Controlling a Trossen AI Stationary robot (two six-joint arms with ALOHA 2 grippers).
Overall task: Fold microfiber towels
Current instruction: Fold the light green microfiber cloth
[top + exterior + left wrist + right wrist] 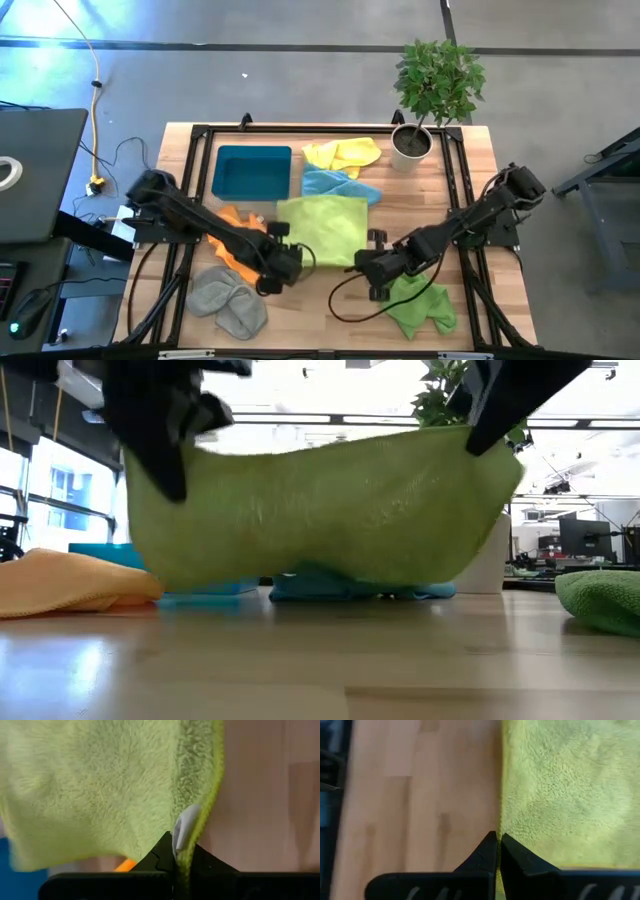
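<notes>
both arms hold the light green towel (322,228) lifted off the desk (500,200) near its middle. the left tool (297,262) pinches the towel's seven o'clock corner, the right tool (362,266) its five o'clock corner, each clamped tight on the edge. from table height the hanging cloth hides most of what lies behind it; only slivers of the teal tray (100,552) and the light blue towel (330,585) show.

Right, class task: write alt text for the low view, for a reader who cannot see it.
A light green microfiber towel hangs stretched between two dark robot hands, the left hand and the right hand, each shut on an upper corner, its lower edge sagging just above the wooden table. An orange towel lies at left and a brighter green towel at right.
</notes>
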